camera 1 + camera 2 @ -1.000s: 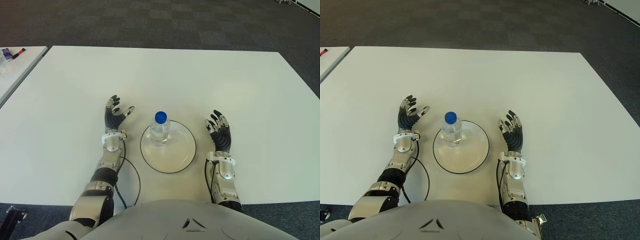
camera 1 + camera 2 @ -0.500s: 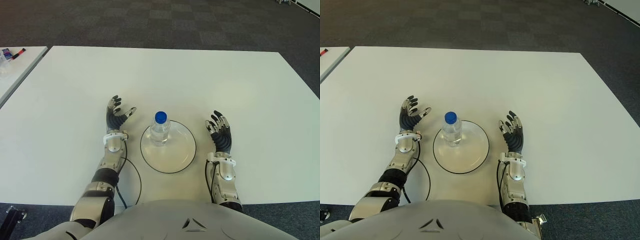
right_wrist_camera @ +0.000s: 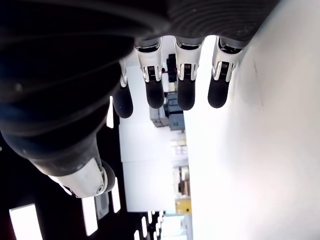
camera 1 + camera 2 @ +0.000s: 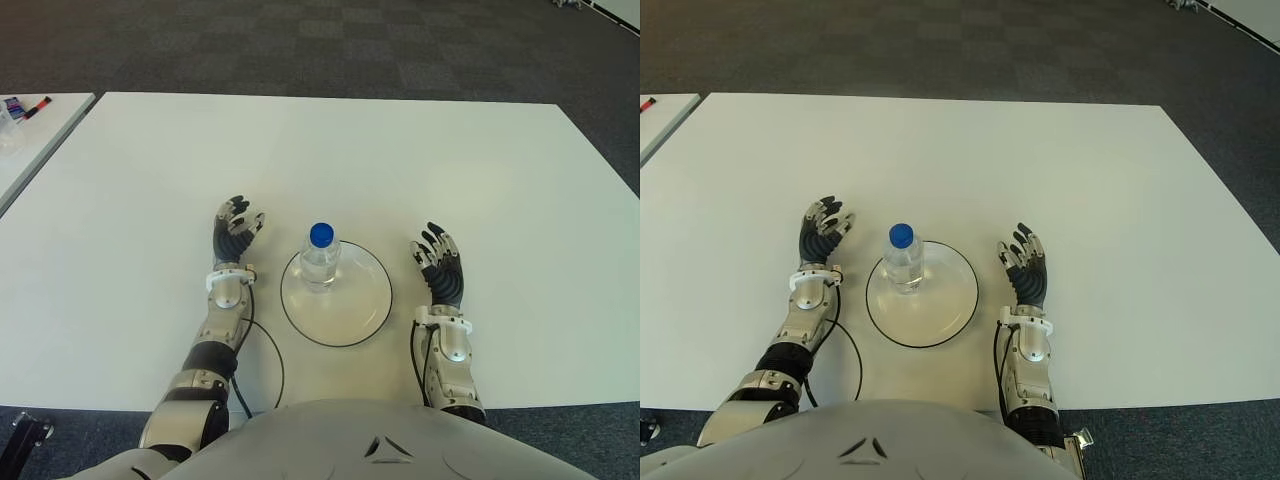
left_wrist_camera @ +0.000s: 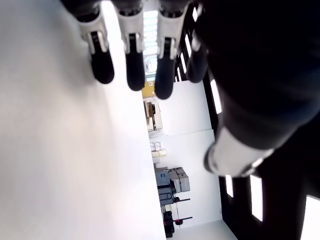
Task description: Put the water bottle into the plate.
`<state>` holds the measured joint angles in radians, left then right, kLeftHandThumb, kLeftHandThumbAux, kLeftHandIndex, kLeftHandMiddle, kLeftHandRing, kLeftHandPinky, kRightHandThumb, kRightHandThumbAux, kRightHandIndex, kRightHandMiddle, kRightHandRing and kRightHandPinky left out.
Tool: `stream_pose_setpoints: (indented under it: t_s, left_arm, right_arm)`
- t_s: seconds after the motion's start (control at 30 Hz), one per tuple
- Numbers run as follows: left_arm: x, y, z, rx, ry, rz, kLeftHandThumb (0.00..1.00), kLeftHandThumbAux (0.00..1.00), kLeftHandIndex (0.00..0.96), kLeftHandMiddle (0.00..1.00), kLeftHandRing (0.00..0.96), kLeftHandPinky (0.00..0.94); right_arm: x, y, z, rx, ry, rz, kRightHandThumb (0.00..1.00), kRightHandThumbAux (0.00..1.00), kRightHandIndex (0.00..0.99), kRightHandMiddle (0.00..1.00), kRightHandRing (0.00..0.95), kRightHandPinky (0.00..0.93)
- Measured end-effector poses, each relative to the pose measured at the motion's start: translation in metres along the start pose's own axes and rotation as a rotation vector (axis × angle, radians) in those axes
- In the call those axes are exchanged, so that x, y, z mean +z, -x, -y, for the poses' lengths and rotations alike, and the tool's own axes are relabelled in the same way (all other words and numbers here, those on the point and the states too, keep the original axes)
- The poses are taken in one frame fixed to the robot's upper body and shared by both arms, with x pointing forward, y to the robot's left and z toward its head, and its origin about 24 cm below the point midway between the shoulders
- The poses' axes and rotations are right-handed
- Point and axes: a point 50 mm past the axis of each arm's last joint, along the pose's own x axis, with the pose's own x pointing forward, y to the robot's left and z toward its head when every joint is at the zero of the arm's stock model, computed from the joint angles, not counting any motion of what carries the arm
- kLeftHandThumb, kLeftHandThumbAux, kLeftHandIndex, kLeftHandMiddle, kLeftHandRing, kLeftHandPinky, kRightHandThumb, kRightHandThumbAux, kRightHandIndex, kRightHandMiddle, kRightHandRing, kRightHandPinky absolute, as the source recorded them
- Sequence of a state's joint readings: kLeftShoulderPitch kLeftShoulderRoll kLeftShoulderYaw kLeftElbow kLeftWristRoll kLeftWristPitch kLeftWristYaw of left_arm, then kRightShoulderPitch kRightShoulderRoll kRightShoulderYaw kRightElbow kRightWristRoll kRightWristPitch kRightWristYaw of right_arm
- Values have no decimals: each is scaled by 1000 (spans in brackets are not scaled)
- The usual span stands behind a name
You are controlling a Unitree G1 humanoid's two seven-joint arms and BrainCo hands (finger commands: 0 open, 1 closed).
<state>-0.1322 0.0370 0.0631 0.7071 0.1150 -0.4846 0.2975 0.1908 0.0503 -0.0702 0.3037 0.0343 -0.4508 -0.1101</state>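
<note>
The water bottle (image 4: pixel 320 257) stands upright inside the plate (image 4: pixel 360 305), a clear round dish with a dark rim, set slightly to the far left of the plate's middle. Its blue cap (image 4: pixel 321 235) is on. The plate lies near the front of the white table (image 4: pixel 400 160), between the robot's two hands.

The left hand (image 4: pixel 232 240) shows just left of the plate, fingers extended and loosely spread, holding nothing; its wrist view shows straight fingertips against bare table and the room beyond. The right hand (image 4: pixel 440 270) shows just right of the plate, also open and empty. Neither hand touches the bottle or the plate. A thin dark cable (image 4: pixel 270 350) curves along the table by the left forearm, close to the plate's near-left rim.

Judging from this layout, the task looks done: the bottle is already in the plate and free of both hands. What remains is mostly a matter of not disturbing it. The bottle is tall and narrow, and it sits slightly left of the plate's middle, so a sideways sweep of the left hand could clip it and tip it out of the plate. The cable is another risk: if the left arm drags it, it could catch the rim and shift the plate, rocking the bottle. On the far left, a second table (image 4: pixel 40 130) carries a marker (image 4: pixel 35 105), well clear of the work.
</note>
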Motion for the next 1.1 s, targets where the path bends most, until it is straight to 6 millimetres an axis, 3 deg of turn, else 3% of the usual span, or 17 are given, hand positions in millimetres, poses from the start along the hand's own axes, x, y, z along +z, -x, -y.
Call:
stream_pose_setpoints:
  t_s: [0.37,0.67,0.73,0.83,1.1]
  left_arm:
    - [1,3,3,-5,40,23,529,729,298,330,343,377]
    - [2,7,6,-3,66,44,551,709,315,343,358,390]
    - [2,8,6,-2,69,49,641,709,374,351,368,403]
    - [2,10,7,-1,72,53,684,709,402,358,378,418]
    - [2,12,7,13,78,57,706,709,416,375,402,440]
  right_arm:
    - [0,0,-1,3,2,1,531,710,178,142,129,178]
    - [0,0,-1,4,4,-7,532,721,176,143,134,188]
    - [0,0,0,3,3,-9,533,728,174,143,137,191]
    - [0,0,0,1,0,-10,534,735,173,144,140,193]
    - [0,0,0,2,-3,-10,525,741,172,143,137,185]
